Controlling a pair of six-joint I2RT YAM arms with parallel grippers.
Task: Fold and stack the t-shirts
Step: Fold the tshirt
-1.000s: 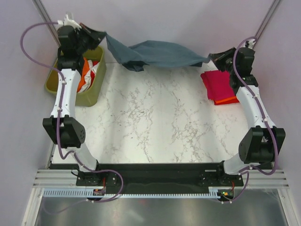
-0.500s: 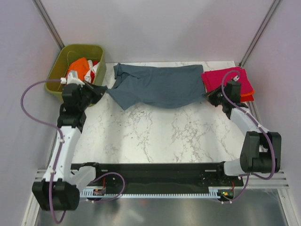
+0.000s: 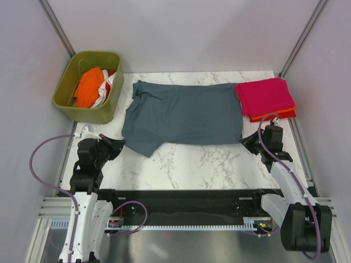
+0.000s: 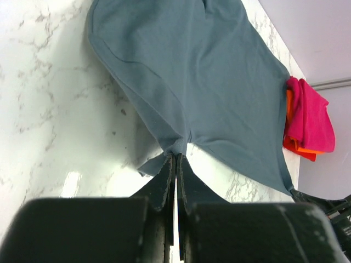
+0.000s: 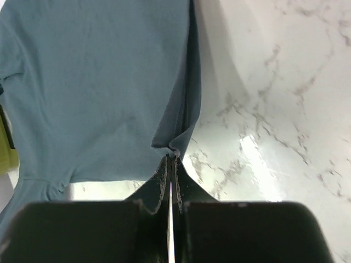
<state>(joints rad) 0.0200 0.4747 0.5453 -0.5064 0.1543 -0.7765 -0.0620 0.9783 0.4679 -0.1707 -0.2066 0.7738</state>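
The slate blue-grey t-shirt (image 3: 184, 115) is spread across the back half of the marble table (image 3: 186, 164), its near edge still held up off it. My left gripper (image 3: 119, 144) is shut on its near left corner; the pinched cloth shows in the left wrist view (image 4: 176, 147). My right gripper (image 3: 245, 141) is shut on its near right corner, seen bunched at the tips in the right wrist view (image 5: 175, 148). A folded magenta-pink t-shirt (image 3: 265, 96) lies on an orange-red one (image 3: 274, 116) at the back right, touching the grey shirt's edge.
An olive-green bin (image 3: 86, 107) stands at the back left and holds an orange shirt (image 3: 89, 87) and a white/red one (image 3: 109, 82). Grey walls close in both sides and the back.
Both grippers have drawn the grey shirt from hanging in the air at the back down and toward the near side. Its far part now lies on the table, its near corners still held in the air.
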